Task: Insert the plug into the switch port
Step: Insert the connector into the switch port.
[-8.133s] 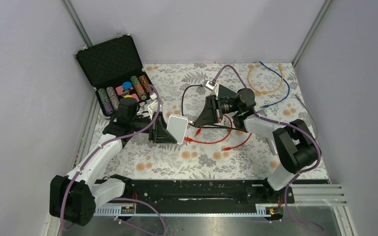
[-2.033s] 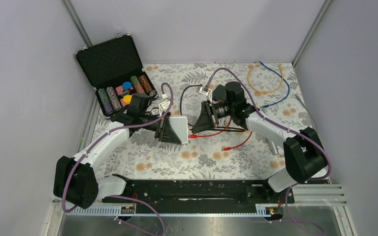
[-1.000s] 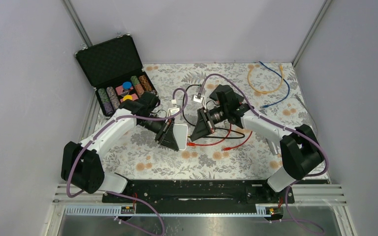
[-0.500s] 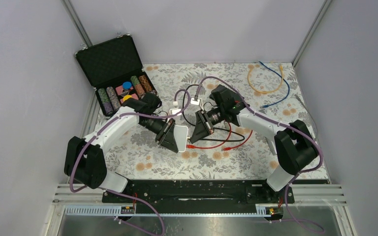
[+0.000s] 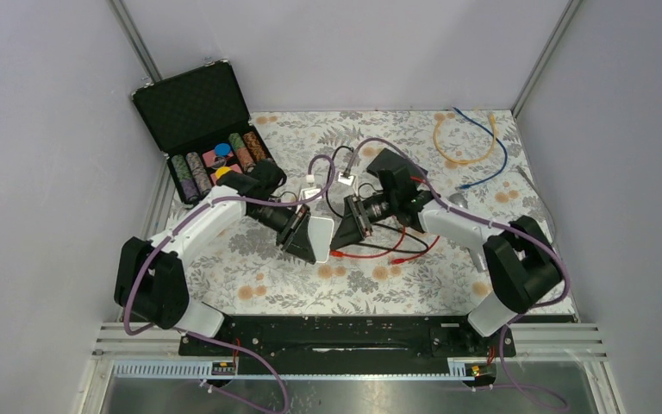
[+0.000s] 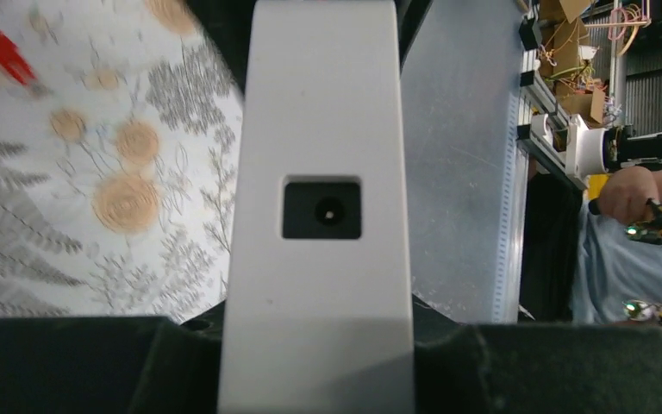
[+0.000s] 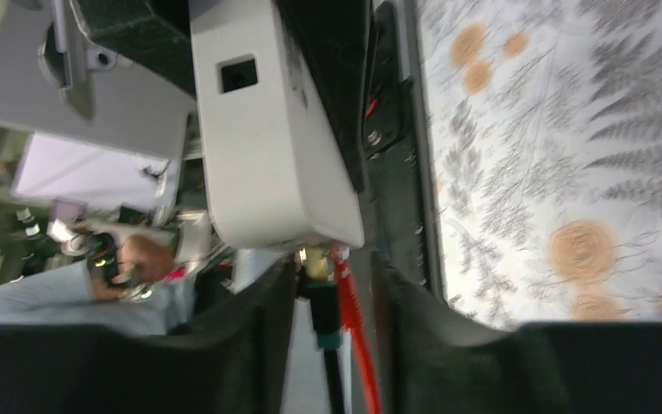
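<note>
My left gripper [image 5: 303, 241] is shut on the white switch [image 5: 318, 233] and holds it tilted above the mat. In the left wrist view the switch [image 6: 315, 172] fills the gap between the jaws, its square black port [image 6: 321, 209] facing the camera. My right gripper [image 5: 341, 233] sits right against the switch's right edge. In the right wrist view the black plug [image 7: 325, 310] with a green collar stands between the fingers [image 7: 276, 319], its tip meeting the switch's [image 7: 263, 147] edge. The jaws stand apart from the plug on both sides, so the right gripper [image 7: 334, 269] is open.
A red cable [image 7: 355, 341] runs beside the plug, and more red and black leads [image 5: 392, 246] lie under the right arm. An open black case of poker chips [image 5: 196, 121] stands at the back left. Orange [image 5: 459, 145] and blue [image 5: 488, 160] cables lie at the back right.
The right gripper's jaws have parted from the plug. Both arms edged closer together, bringing the right gripper up against the switch; the left grip is unchanged.
</note>
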